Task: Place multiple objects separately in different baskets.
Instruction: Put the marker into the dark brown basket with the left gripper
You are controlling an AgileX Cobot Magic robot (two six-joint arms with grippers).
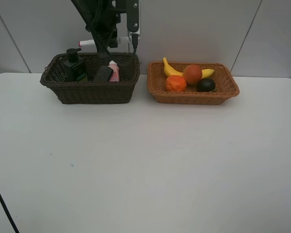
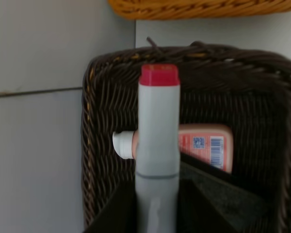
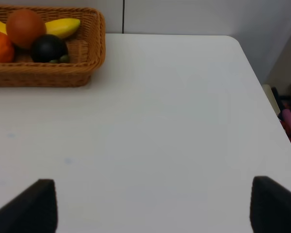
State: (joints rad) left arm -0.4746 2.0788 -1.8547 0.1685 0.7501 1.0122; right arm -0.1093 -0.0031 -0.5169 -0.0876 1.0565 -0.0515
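The white marker (image 2: pixel 157 145), red cap leading, is pinched between the dark pads of the left gripper (image 2: pixel 157 213) and hangs just over the open mouth of the dark brown wicker basket (image 1: pixel 89 90), at the back of the white table (image 1: pixel 145 160). Below it in the left wrist view lies the pink bottle (image 2: pixel 203 148) on its side, white cap toward the basket wall, with the black eraser (image 1: pixel 103 74) leaning beside it and the dark green pump bottle (image 1: pixel 73 65) standing at the far end. To my eye this is the last item of the sort, since the light orange-tan basket (image 1: pixel 193 92) next door already holds the yellow banana (image 1: pixel 170 69), the bumpy tangerine (image 1: pixel 175 83), the red-orange ball fruit (image 1: pixel 192 74) and the dark green round fruit (image 1: pixel 206 85), all nestled together. I would have the arm dip lower inside the rim before letting go, aiming for the gap beside the pink bottle, so the marker does not bounce off the bottle or catch the woven edge and roll out. The right gripper (image 3: pixel 150 206) idles over bare tabletop, jaws spread wide with nothing between them
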